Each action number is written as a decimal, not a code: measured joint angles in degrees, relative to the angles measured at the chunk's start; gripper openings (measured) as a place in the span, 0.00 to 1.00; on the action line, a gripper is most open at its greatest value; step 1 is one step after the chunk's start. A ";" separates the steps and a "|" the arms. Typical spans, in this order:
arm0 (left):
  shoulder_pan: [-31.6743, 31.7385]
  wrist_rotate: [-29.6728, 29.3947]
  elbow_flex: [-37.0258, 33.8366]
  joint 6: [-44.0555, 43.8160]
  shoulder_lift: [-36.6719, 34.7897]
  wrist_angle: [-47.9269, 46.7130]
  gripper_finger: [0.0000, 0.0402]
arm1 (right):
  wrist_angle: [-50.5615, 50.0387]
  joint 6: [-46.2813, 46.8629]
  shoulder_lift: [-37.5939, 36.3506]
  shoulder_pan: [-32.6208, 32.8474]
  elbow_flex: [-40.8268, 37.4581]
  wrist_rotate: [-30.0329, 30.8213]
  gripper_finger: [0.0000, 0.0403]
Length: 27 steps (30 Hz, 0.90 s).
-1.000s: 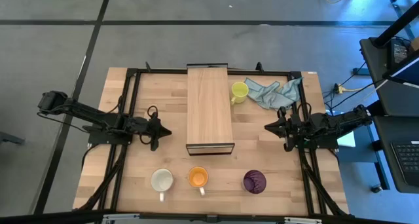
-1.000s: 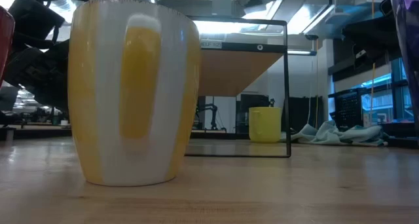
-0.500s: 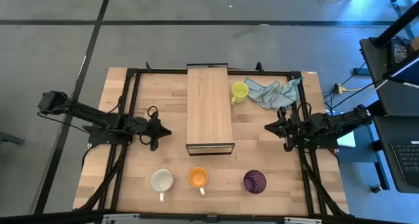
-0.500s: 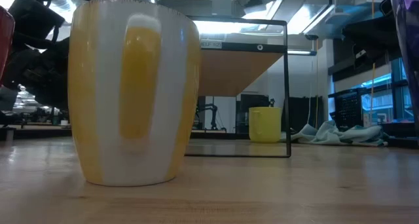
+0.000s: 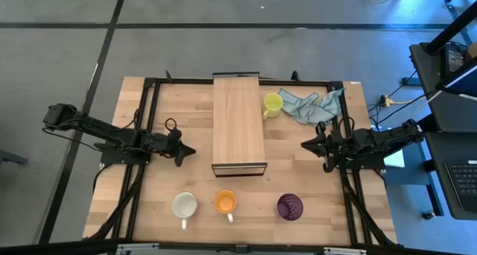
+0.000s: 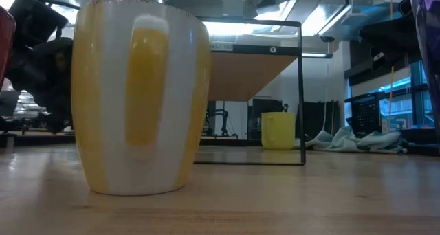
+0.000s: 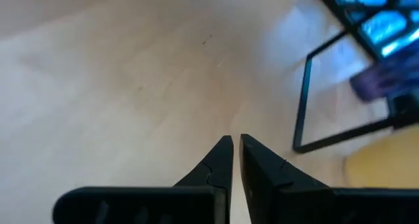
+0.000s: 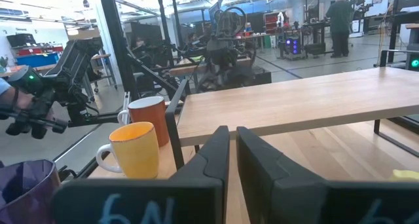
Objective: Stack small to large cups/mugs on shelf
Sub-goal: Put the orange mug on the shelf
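Viewing overhead: shelf (image 5: 239, 124) is flanked by closed left gripper (image 5: 192, 148) and closed right gripper (image 5: 304, 145).
Low view: orange mug (image 6: 141, 97) is seen close.

Lower centre of the high view, I see my orange mug (image 5: 225, 202), yellow outside. Left of it the white mug (image 5: 184, 205), right the dark purple mug (image 5: 290, 206). Up top, the yellow mug (image 5: 272, 104) beside a blue-grey cloth (image 5: 311, 105). The shelf (image 5: 238, 121) is pale wood, dark-framed, on a light tabletop (image 5: 298, 158).
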 joint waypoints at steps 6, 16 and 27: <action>0.00 -0.11 -0.02 -14.69 0.00 -0.02 0.06 | 0.00 0.01 0.02 0.00 0.02 0.00 0.08; 0.00 0.00 -0.01 -31.11 0.00 -0.04 0.06 | 0.00 0.00 0.02 0.00 0.02 0.00 0.08; -0.02 0.04 -0.01 -25.45 0.00 -0.09 0.06 | 0.00 0.03 0.00 0.00 0.01 0.00 0.08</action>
